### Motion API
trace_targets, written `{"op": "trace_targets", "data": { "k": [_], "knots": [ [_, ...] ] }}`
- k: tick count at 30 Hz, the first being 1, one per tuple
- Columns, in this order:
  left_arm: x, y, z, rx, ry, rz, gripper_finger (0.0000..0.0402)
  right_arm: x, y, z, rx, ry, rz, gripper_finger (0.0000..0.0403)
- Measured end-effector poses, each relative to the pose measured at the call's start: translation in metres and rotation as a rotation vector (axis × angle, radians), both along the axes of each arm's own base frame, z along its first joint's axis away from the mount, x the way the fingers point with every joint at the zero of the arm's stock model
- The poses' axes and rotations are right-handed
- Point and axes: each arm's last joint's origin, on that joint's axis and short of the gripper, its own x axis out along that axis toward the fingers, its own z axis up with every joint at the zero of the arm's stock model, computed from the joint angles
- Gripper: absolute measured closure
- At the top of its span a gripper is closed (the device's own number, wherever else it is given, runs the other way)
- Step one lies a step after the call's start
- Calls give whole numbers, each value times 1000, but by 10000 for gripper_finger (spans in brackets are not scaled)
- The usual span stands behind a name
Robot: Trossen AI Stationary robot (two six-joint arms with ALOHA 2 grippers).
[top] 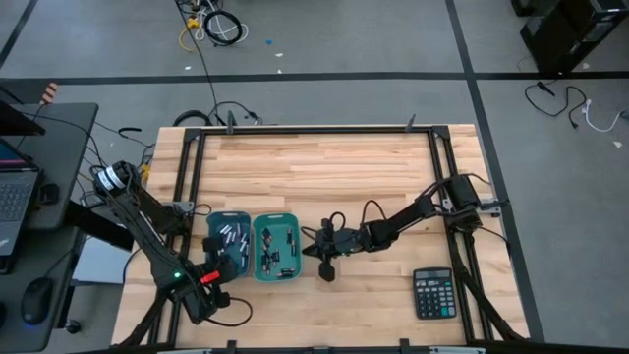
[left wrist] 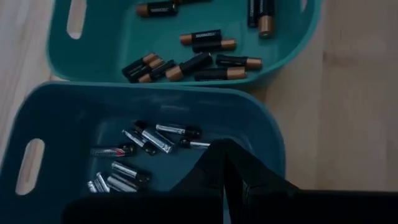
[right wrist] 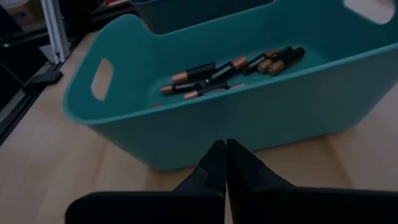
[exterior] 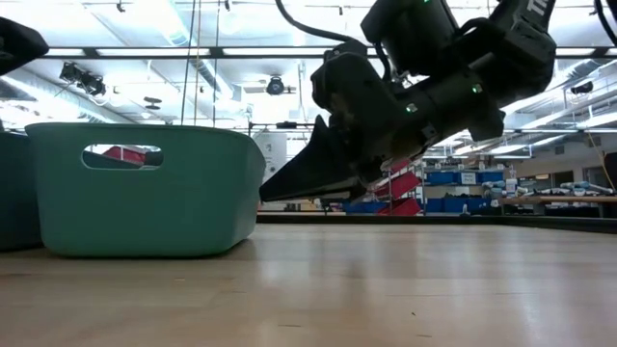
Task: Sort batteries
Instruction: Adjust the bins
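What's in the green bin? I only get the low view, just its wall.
Observer: Copper-tipped black batteries lie loose on the floor of the green bin.
Operator: Bin beside it?
Observer: The blue bin holds silver batteries.
Operator: Where's the left hand?
Observer: The left hand is shut, above the blue bin, near its rim.

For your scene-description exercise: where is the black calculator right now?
In the high view the calculator lies on the table's front right part, past the shut right gripper, far from both teal bins.
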Motion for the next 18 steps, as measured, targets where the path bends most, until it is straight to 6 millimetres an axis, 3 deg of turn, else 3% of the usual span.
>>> {"op": "trace_targets", "data": {
  "k": [8, 18],
  "knots": [
    [5, -7, 1, -53, -30, -48, 401, 1, -3, 0, -4, -2, -4, 403],
    [6, -8, 1, -49, -43, -62, 401, -2, 9, 0, 35, 3, 17, 403]
  ]
}}
